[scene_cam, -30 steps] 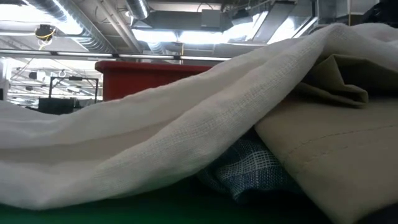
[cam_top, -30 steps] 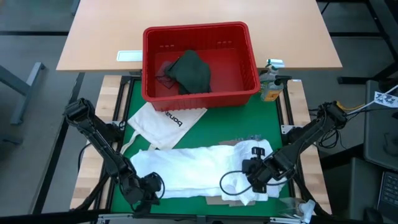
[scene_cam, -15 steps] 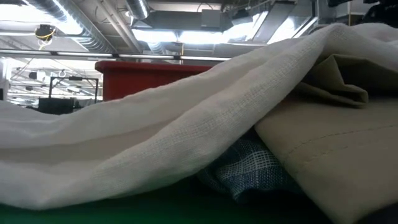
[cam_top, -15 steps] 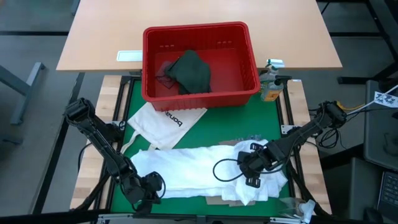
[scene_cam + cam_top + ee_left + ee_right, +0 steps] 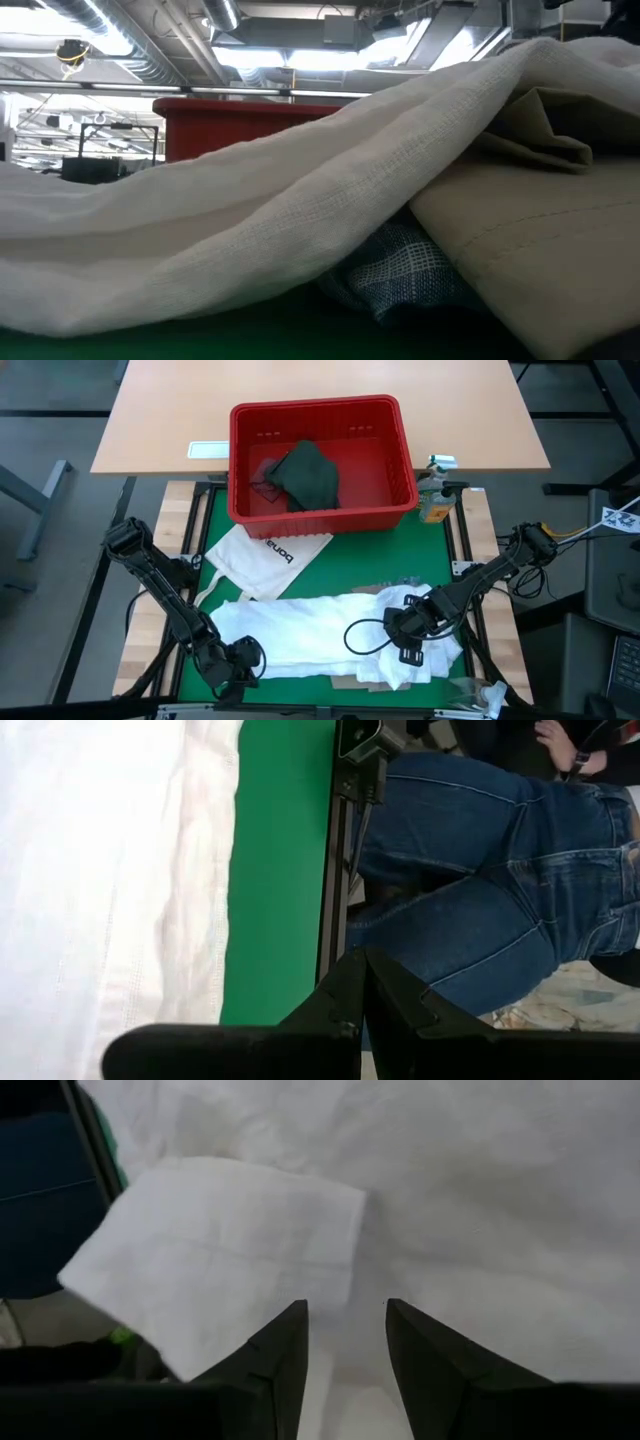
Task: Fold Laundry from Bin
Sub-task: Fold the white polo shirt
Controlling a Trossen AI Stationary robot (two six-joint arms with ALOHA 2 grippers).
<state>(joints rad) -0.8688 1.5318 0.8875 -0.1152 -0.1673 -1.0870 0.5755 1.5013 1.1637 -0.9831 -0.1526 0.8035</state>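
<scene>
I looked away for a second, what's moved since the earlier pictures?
The right gripper, jaws open, turned a little over the large white shirt, its cable moving along. The left gripper stayed shut at the shirt's near-left edge. The bin and tote bag stayed put.

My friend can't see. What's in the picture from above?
A big white shirt lies spread on the green table, with a robot gripper at each end: left shut, right open. Behind sits a red bin holding a dark top.

Bare green mat (image 5: pixel 380 555) open between red bin (image 5: pixel 322 510) and white shirt (image 5: pixel 310 635). White tote bag (image 5: pixel 262 560) occupying left part. Bottle (image 5: pixel 433 500) beside bin's right corner.
</scene>
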